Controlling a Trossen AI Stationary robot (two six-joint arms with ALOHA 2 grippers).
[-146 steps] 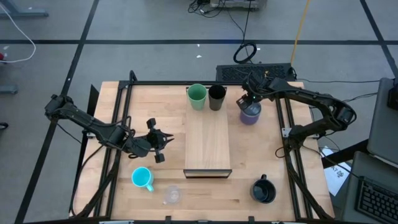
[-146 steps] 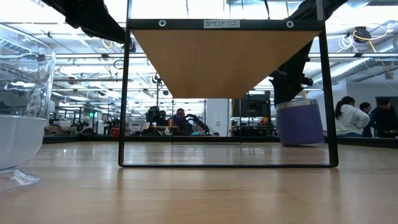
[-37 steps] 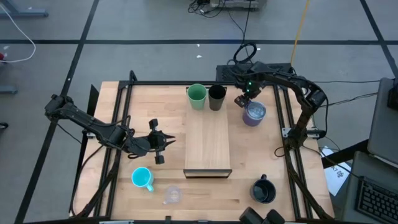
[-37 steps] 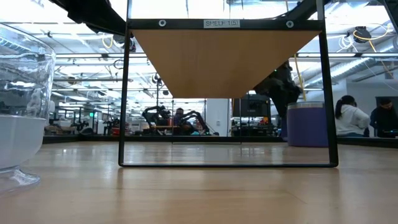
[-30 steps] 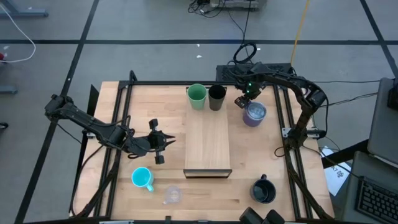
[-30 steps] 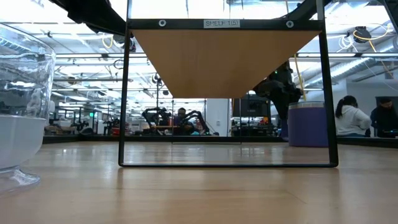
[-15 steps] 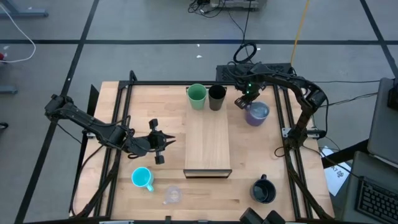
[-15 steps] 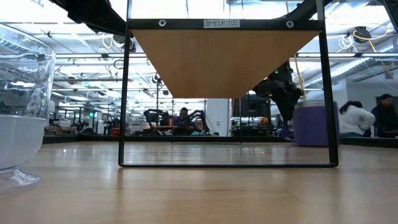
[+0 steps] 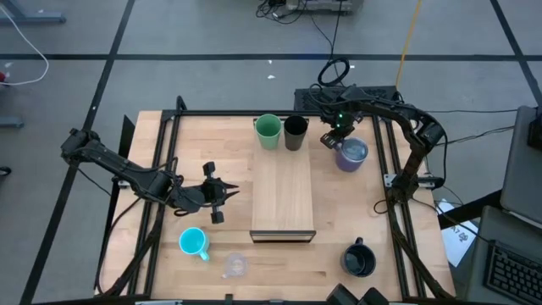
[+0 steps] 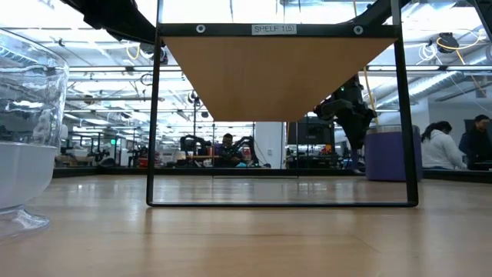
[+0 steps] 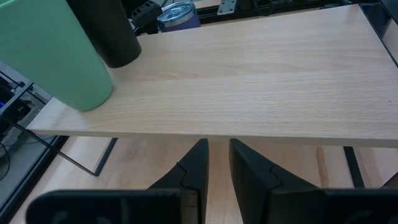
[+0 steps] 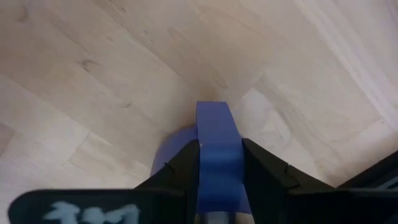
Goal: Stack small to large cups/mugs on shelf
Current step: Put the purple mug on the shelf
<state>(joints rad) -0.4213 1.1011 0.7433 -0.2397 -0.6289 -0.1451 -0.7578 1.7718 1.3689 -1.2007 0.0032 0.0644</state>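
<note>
Mug: the lavender mug (image 9: pixel 351 155) stands on the table just right of the shelf's (image 9: pixel 284 199) far end, near the black tumbler (image 9: pixel 295 133) and green cup (image 9: pixel 268 131), which both stand on the shelf's far end.
Right gripper: the right gripper (image 9: pixel 336 140) is at the mug's left rim; its wrist view shows the two fingers (image 12: pixel 180 171) pinching the mug's wall or handle (image 12: pixel 214 155) between them.
Left gripper: the left gripper (image 9: pixel 215 193) hangs left of the shelf, holding nothing, its fingers (image 11: pixel 193 171) close together with a thin gap.
Handling: the mug looks stiff and smooth, probably fairly heavy for a one-sided pinch, so it may tip or slip on the lift; a deep grip over the rim seems safest.
Other cups: the cyan mug (image 9: pixel 194 242) and the glass (image 9: pixel 234 266) stand near-left, the wide black mug (image 9: pixel 358 259) near-right, all on the table.
Hidden: the right wrist view shows mostly table and only part of the mug, so it cannot be told whether rim or handle is gripped. In the low view a shelf leg (image 10: pixel 400 115) covers part of the mug, and the glass is cut off at the left edge.
</note>
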